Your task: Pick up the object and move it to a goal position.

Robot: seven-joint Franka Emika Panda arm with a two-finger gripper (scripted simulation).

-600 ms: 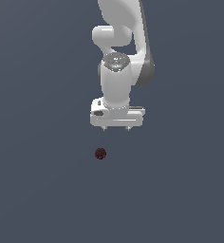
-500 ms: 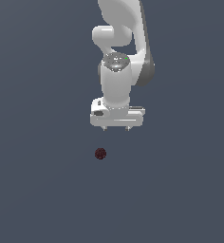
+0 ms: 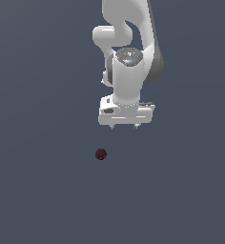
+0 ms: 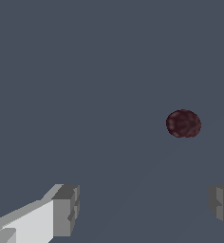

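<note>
The end effector (image 3: 124, 127) hangs in the air with its 2 fingers (image 4: 66, 210) spread wide and nothing between them. The little dark red ball (image 3: 101, 154) sits on the gray worktop (image 3: 38, 190), below the end effector and a bit toward the exterior view's left, not touching it. Nothing is done yet, I think: the ball still has to be grabbed, lifted and carried to the goal, which does not show.

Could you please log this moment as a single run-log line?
phase: approach | end effector: open, empty, above surface | maroon ball: on surface, ungrasped, offset toward exterior view's left
</note>
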